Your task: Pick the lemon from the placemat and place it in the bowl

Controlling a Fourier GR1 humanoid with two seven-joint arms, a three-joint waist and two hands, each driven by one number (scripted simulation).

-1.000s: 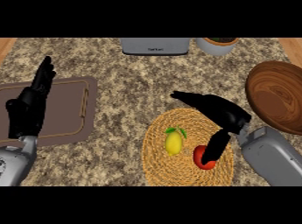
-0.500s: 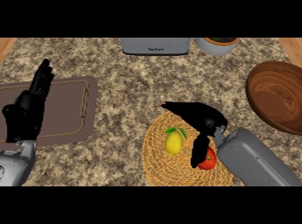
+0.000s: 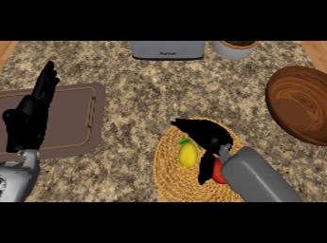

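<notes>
A yellow lemon [image 3: 187,154] lies on the round woven placemat [image 3: 171,182], left of its middle. My right hand [image 3: 206,133] hangs over the placemat just above and right of the lemon, fingers nearly straight and pointing left, thumb down, with nothing held in them. A red fruit [image 3: 217,173] sits beside the lemon, partly hidden under my right forearm. The brown wooden bowl [image 3: 307,104] stands at the right edge of the counter. My left hand [image 3: 30,116] rests open at the left, fingers up, over a brown tray.
A brown tray [image 3: 75,118] lies at the left of the counter. A grey appliance [image 3: 167,49] and a pot [image 3: 236,48] stand along the back edge. Speckled stone counter separates the placemat from the bowl.
My right hand has moved left and toward the lemon, from the placemat's right side to just over the lemon. The left hand has stayed still.
</notes>
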